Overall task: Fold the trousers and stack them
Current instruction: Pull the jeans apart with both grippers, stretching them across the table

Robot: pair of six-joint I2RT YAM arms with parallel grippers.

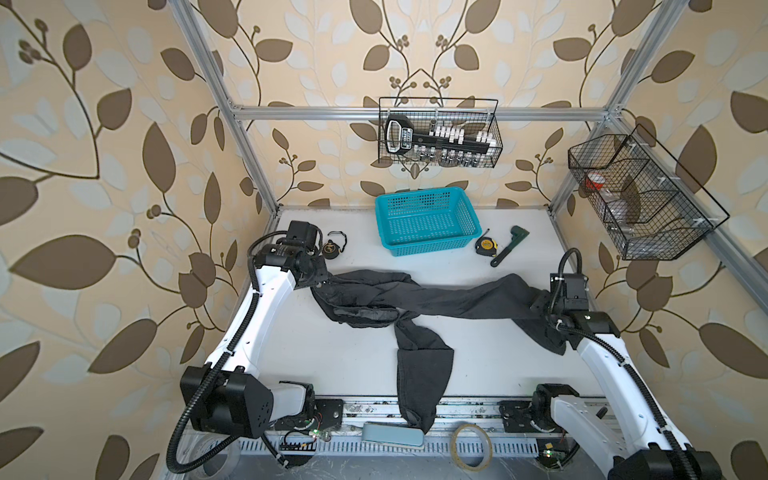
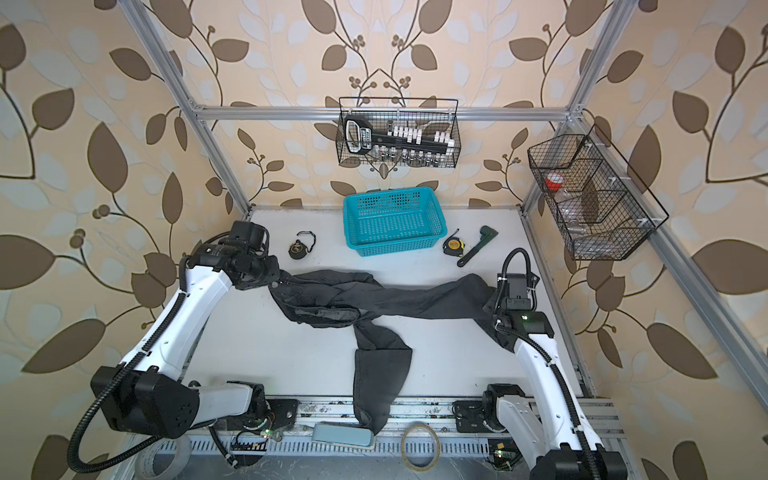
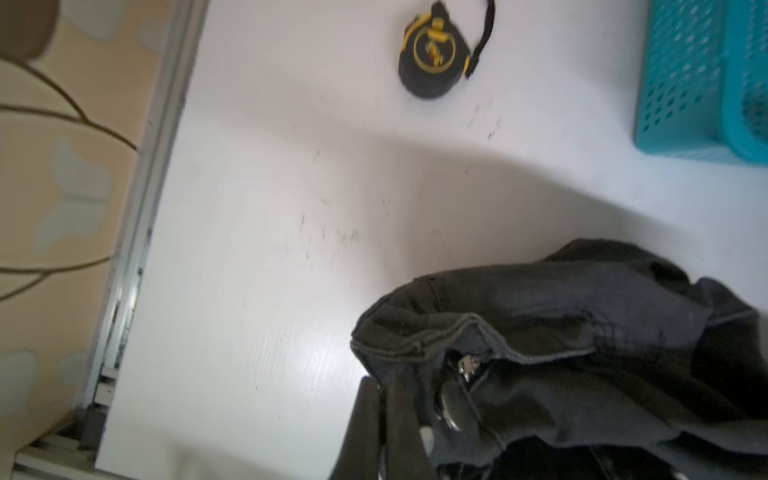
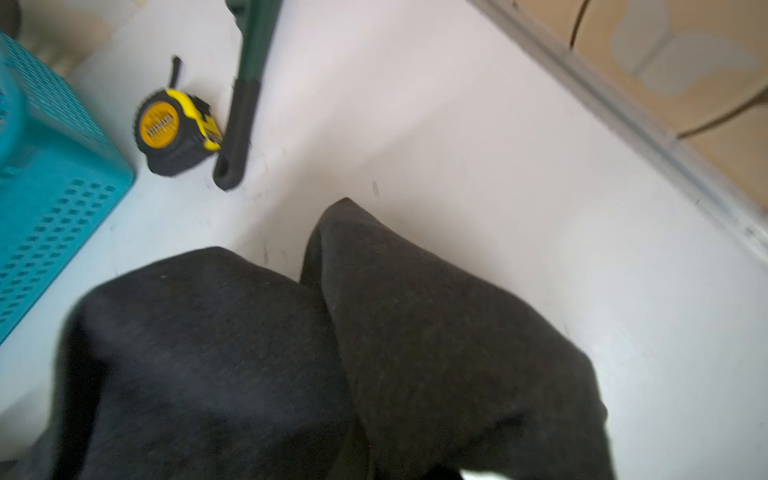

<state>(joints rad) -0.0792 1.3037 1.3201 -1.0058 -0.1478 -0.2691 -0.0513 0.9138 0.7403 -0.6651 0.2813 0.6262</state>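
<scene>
Across the middle of the white table [image 1: 332, 353] the trousers [image 1: 415, 299] lie strung out, not folded at all yet

- left gripper [image 3: 380, 380]: fingers pinched fully together on the waistband edge, right by the button and zip; in both top views it sits at the left end of the cloth
- right gripper [image 1: 539, 302]: buried under the upper leg. The wrist view shows only dark denim draped over it, no fingertips, so I cannot tell how far closed it is. The leg rises to it and the hem end hangs off past it, so it is probably gripped, but that is my guess
- long axis of the held leg: left to right, waist at my left gripper, lower leg at my right
- second leg: splits off at the crotch near the middle and runs toward the near table edge, hem hanging over the front rail. That is roughly square to the held leg and neither gripper touches it
- teal basket [image 1: 428, 245], yellow tape measure [image 1: 486, 246] and green wrench [image 1: 509, 245] sit behind the trousers, black tape measure [image 1: 332, 249] behind my left gripper; all clear of the cloth

Key relation: the loose leg points away from the line between my grippers. Its crotch end lies nearer the left one, so the legs need lining up before any fold
</scene>
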